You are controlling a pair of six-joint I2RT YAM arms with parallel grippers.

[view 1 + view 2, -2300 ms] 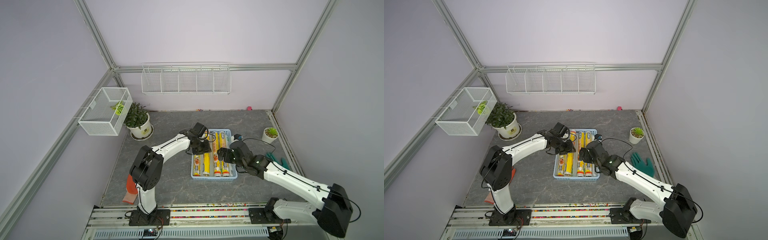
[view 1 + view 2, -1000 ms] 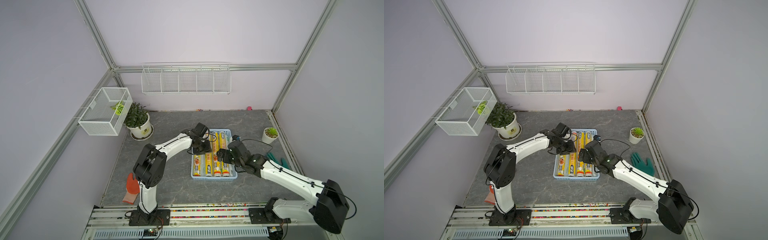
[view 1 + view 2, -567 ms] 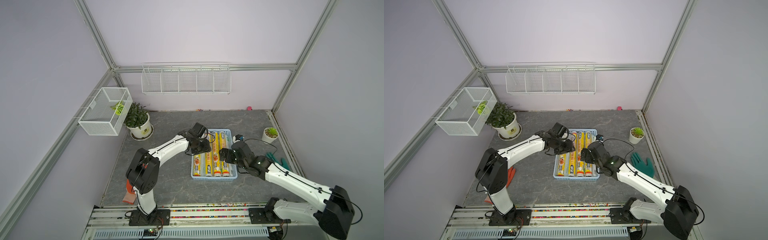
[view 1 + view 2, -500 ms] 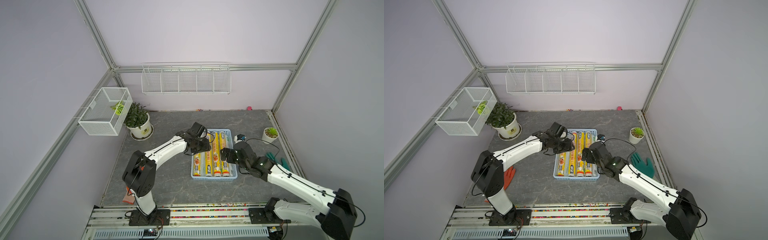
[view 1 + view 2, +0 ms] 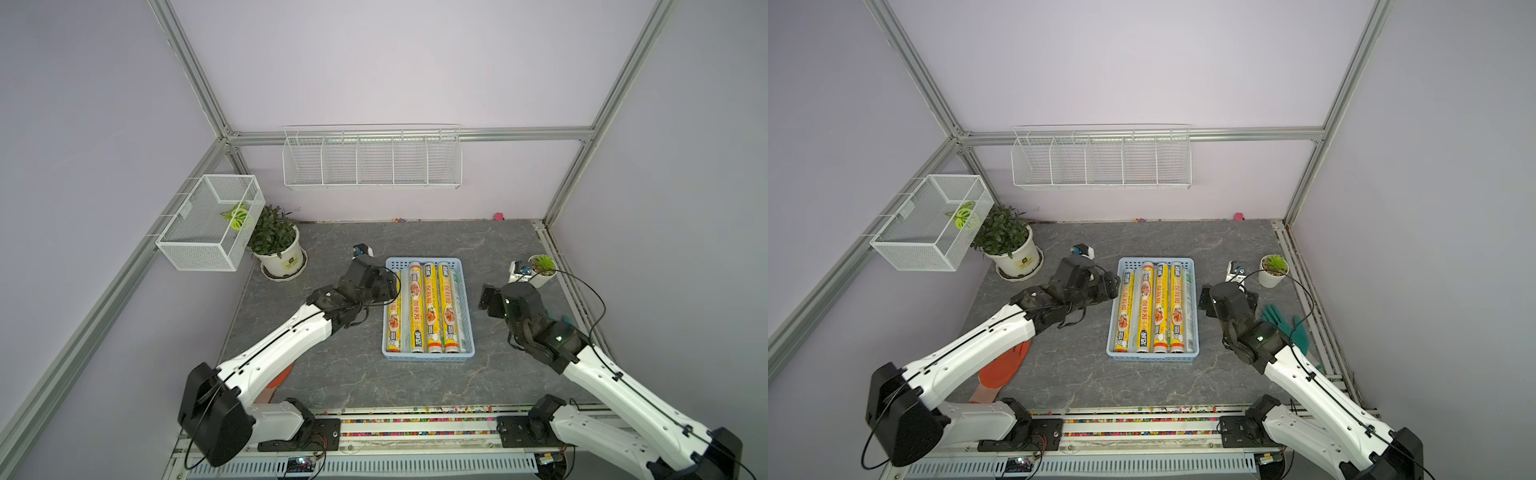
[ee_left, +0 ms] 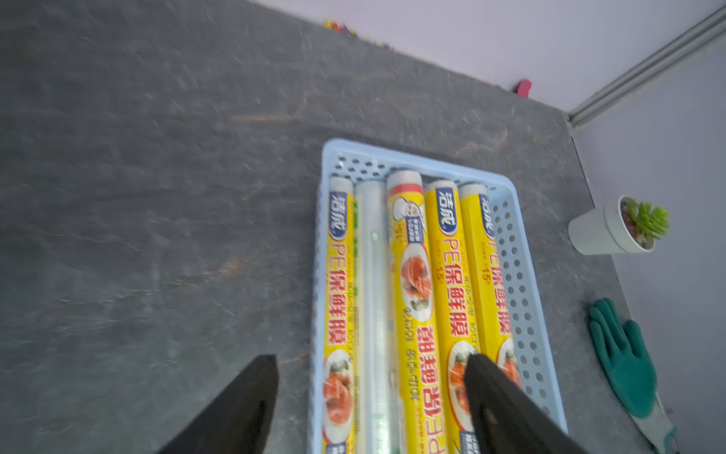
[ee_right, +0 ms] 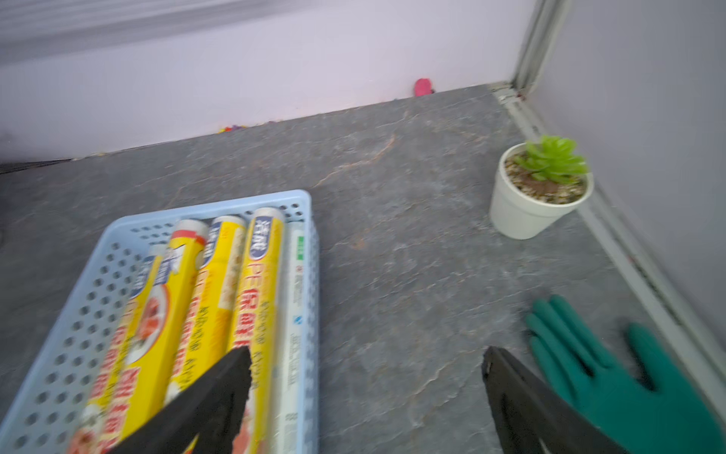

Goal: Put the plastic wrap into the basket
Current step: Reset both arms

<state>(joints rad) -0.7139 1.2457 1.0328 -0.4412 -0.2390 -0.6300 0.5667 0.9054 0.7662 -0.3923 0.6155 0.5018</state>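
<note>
Left gripper [image 6: 369, 359] hangs over the basket's [image 5: 428, 358] rim on the left-arm side, jaws spread wide, nothing held. Right gripper [image 7: 365, 353] sits just beside the basket's opposite side, also wide apart and empty. Plastic wrap [image 5: 430, 307] rolls lie lengthwise inside the basket, none visible outside it. Task looks done; only pulling the arms back is left.
</note>
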